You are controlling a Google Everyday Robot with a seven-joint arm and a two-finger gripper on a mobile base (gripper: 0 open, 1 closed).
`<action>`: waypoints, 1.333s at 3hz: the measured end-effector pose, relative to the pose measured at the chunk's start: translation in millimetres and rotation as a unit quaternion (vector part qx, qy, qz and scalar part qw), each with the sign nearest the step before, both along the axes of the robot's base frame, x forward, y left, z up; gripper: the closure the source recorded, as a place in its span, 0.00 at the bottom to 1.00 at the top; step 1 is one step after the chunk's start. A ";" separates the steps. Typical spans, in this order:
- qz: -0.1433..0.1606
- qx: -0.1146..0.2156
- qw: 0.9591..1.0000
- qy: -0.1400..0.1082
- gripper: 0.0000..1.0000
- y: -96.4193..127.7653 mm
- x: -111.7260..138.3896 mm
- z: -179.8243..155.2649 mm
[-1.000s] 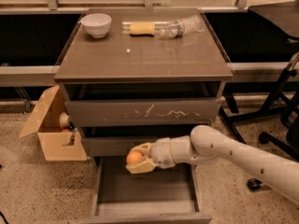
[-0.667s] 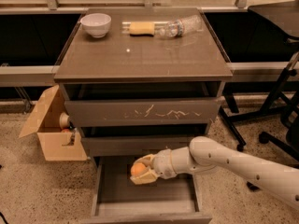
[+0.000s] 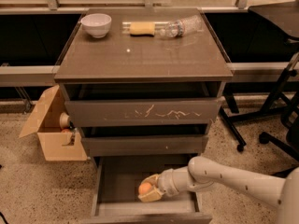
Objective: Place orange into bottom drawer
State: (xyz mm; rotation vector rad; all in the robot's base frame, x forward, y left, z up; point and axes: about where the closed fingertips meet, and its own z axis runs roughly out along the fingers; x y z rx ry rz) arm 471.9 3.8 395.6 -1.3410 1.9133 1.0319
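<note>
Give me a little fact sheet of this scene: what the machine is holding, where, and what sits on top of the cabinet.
Held: small round orange fruit
Where: gripper low inside the wide grey-brown bottom drawer, which is pulled out; fingers closed on the fruit
On top: white round bowl, pale yellow oblong object, clear plastic bottle on its side
Off to the side: open brown cardboard box

We log a smooth, faintly shiny orange (image 3: 145,188) clasped by the gripper (image 3: 149,191), its pale tan fingers (image 3: 153,197) matt and plastic-looking, low inside the bottom drawer (image 3: 119,177), whose floor is matt grey-brown. The cabinet top (image 3: 140,57) is semi-gloss with window glare, and the upper drawer front (image 3: 140,112) is scuffed with pale scratches. We note a glossy white bowl (image 3: 96,24), a clear plastic bottle (image 3: 183,26), a plain cardboard box (image 3: 49,139) and a speckled stone-like floor (image 3: 37,192).
</note>
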 end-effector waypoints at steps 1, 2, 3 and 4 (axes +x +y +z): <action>-0.007 -0.002 0.999 0.051 1.00 -6.2 -3.2 -80.5; -0.011 -0.010 0.998 0.053 1.00 -8.6 -1.5 -86.8; -0.041 -0.062 0.995 0.073 1.00 -27.8 9.8 -133.8; -0.061 -0.076 0.992 0.075 1.00 -50.3 22.2 -174.0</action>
